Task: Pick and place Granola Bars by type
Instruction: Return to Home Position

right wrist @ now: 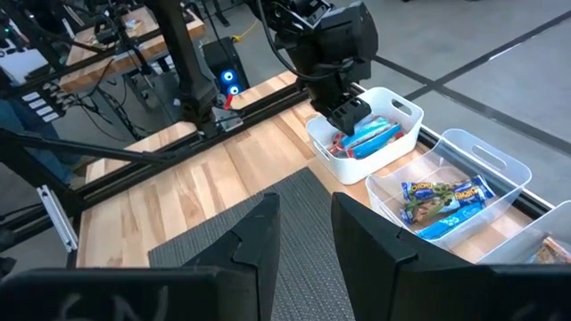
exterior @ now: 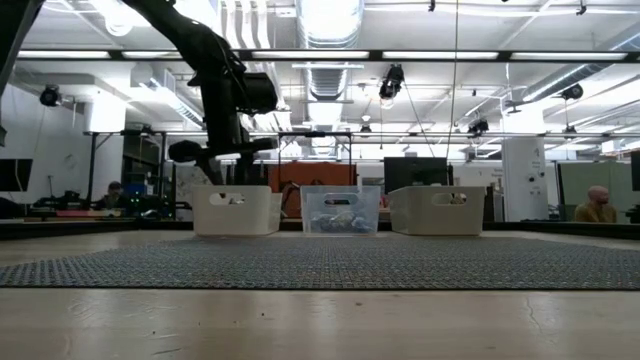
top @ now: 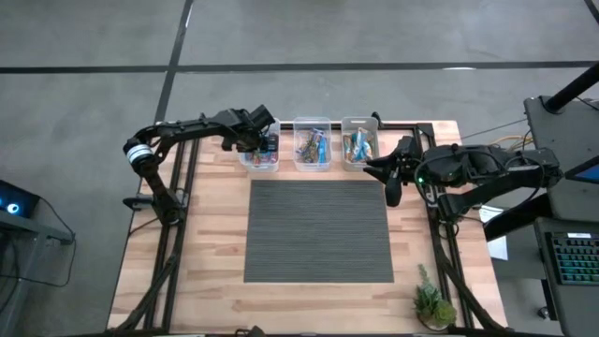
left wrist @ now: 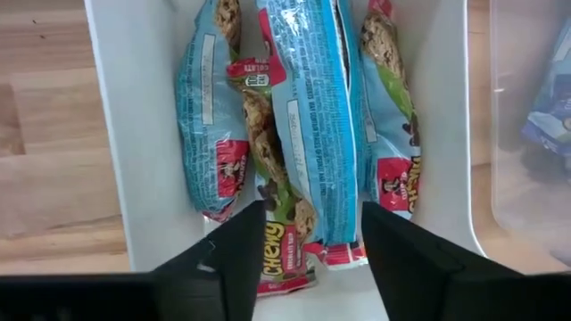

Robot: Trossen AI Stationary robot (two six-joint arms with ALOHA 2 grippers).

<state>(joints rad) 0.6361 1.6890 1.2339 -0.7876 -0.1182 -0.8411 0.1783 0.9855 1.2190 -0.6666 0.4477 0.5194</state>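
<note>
Blue-wrapped granola bars (left wrist: 312, 134) with red and green print; white bin (left wrist: 134, 134), clear bin (right wrist: 505, 159); grey ribbed mat (top: 318, 229); pale wood table (top: 206, 234).

Grey concrete floor (top: 374, 37) spreads beyond the wooden table (top: 215, 243), crossed by dark seam lines (top: 176, 56) toward 11 o'clock. A dark ribbed mat (top: 318, 229) covers the table's centre, and a small potted plant (top: 433, 301) sits at its 5 o'clock corner. A keyboard (top: 571, 257) lies at 4 o'clock. From table height, white ducts (exterior: 330, 75) and bright ceiling lights (exterior: 330, 18) show at 12 o'clock, and a white pillar (exterior: 522, 175) and a seated person (exterior: 598, 205) at 3 o'clock.
</note>
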